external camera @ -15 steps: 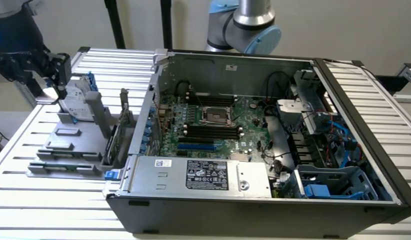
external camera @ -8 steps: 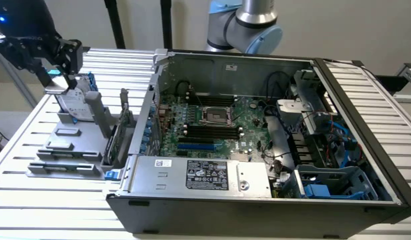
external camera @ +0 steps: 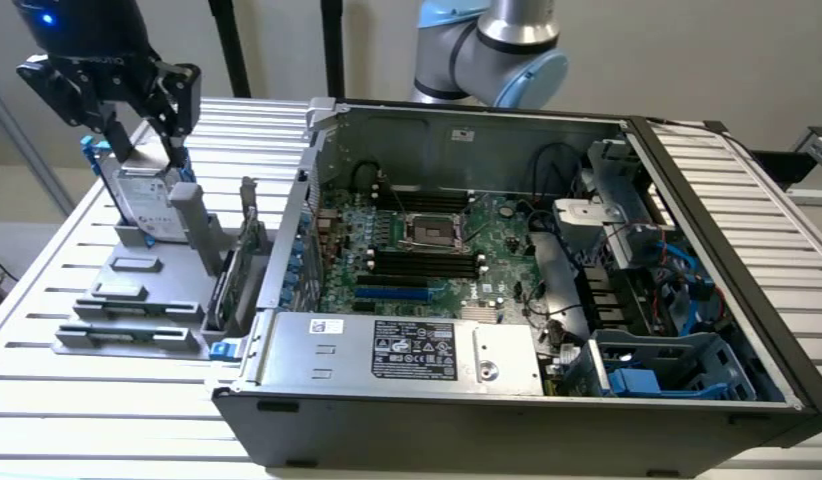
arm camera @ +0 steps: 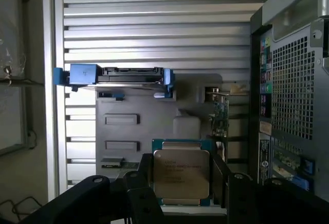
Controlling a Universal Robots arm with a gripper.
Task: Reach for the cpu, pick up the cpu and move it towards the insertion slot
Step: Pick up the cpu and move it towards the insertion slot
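Gripping cpu (arm camera: 181, 175) by two opposite edges: dark fingers (arm camera: 145, 176) closed on either side, chip flat, printed face toward wrist camera, seemingly lifted clear of grey parts holder (arm camera: 149, 131) beneath. Hard drive (arm camera: 131, 75) with blue rails stands upright in holder beyond. Exterior view: gripper (external camera: 150, 145) hangs over holder on slatted counter (external camera: 38, 280), outside open computer case (external camera: 518, 440). Insertion slot (external camera: 434, 231) sits inside case on green board (external camera: 502, 218), well apart, toward exterior view's right.
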